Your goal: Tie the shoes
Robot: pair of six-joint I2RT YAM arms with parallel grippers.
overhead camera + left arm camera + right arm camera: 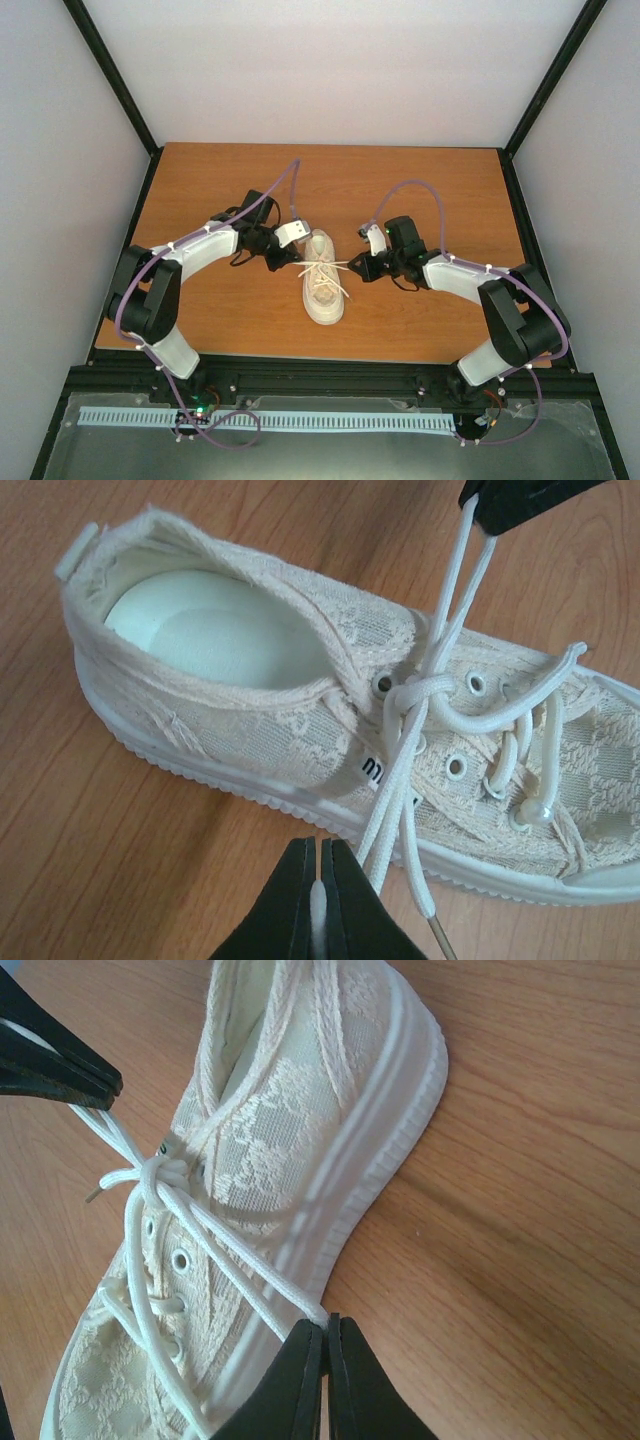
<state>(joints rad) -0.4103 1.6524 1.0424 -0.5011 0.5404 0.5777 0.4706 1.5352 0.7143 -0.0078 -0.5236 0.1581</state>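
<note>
The cream lace-fabric sneaker [323, 281] lies on the wooden table between both arms, toe toward me; it also shows in the left wrist view [250, 700] and the right wrist view [270, 1150]. Its white laces [420, 695] are knotted over the top eyelets. My left gripper [283, 258] sits at the shoe's left side, shut on a lace loop [318, 905]. My right gripper [362, 264] sits at the shoe's right side, shut on the other lace loop [250, 1270]. Both loops run taut from the knot [160, 1175] to the jaws.
The wooden table [430, 320] ends in a black frame at front and sides. A loose lace end with a metal tip [432, 920] lies beside my left fingers [355, 910]. White enclosure walls surround the table.
</note>
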